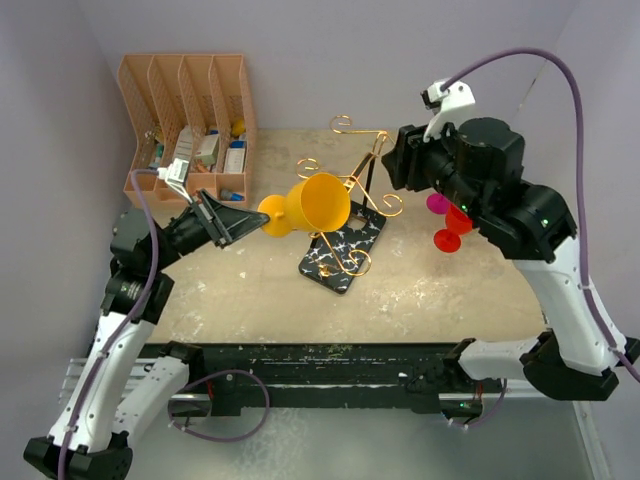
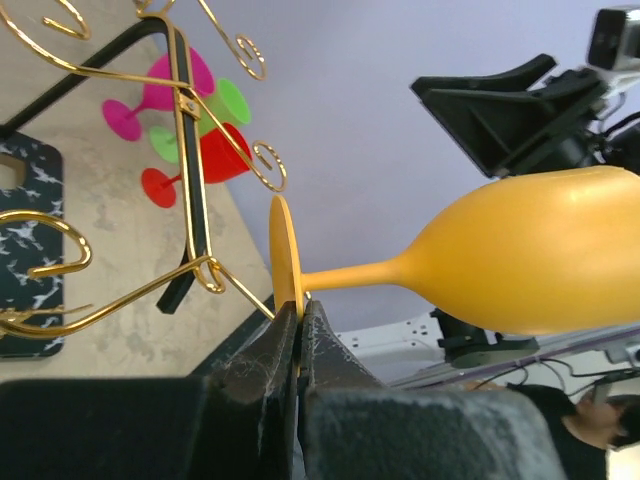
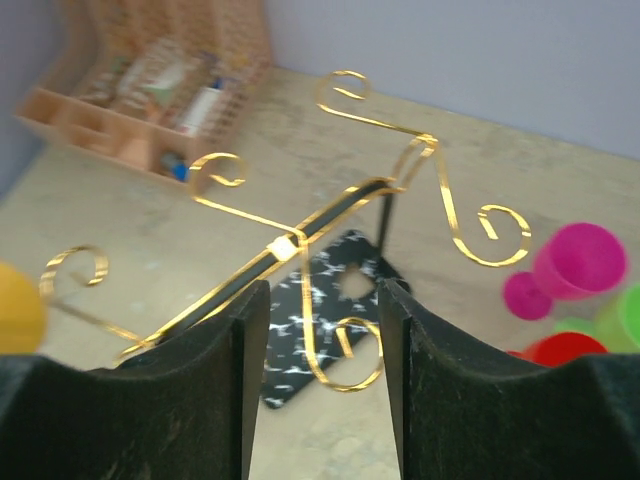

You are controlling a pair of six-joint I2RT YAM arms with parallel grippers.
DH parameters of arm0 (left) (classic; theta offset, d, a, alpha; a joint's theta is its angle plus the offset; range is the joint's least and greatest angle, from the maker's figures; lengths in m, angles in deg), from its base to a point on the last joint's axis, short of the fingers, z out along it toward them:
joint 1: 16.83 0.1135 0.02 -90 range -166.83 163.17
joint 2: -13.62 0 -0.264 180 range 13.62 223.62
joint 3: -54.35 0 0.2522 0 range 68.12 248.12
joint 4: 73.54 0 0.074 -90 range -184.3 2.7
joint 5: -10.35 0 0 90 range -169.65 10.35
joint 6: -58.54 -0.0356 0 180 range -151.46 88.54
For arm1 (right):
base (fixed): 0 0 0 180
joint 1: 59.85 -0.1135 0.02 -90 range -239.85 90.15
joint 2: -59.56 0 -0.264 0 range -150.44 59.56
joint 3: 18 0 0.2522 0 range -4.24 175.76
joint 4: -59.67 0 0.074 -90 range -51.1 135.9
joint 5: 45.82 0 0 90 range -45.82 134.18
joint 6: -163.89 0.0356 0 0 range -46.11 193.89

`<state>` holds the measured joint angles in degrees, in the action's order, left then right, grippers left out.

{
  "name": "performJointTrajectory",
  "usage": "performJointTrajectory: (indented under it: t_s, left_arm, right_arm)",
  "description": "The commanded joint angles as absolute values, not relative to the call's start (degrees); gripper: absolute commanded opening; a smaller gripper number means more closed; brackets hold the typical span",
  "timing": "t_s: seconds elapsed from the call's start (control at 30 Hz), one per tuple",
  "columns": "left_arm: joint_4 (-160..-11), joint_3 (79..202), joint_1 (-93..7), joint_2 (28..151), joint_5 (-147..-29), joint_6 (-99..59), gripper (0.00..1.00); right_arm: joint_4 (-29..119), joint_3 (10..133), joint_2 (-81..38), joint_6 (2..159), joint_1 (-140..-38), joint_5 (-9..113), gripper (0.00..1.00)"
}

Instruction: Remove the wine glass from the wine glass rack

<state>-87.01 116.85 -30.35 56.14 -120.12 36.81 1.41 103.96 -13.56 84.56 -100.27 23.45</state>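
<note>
Grey walls close in a beige bench (image 1: 430,290). At centre frame the yellow wine glass (image 1: 318,205) lies sideways in the air. Its foot is pinched between the closed left jaws, and its bowl overlaps the left curls of the gold rack (image 1: 362,185). In the left wrist view one curled arm sits just beside the foot. Right jaws hang open by the rack's upper right. A pink glass (image 1: 437,204), red glass (image 1: 455,222) and green glass (image 2: 232,100) cluster at right, and a peach file organiser (image 1: 190,110) stands upper left.
</note>
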Motion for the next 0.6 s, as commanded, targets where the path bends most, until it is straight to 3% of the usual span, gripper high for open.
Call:
performJointTrajectory:
  t_s: [0.0,0.23,0.57]
  left_arm:
    - [-100.37,122.22,-30.27,53.7,-115.14,24.84,0.0]
    - [-102.57,123.17,-30.25,53.31,-114.87,22.63,0.0]
    - [-105.89,127.26,-30.25,54.21,-113.61,19.76,0.0]
  right_arm:
    - [-1.32,109.71,-10.85,91.45,-100.54,41.18,0.52]
    - [-0.52,111.57,-10.06,92.57,-100.59,56.72,0.57]
    - [-0.97,109.36,-12.63,91.04,-100.54,63.82,0.57]
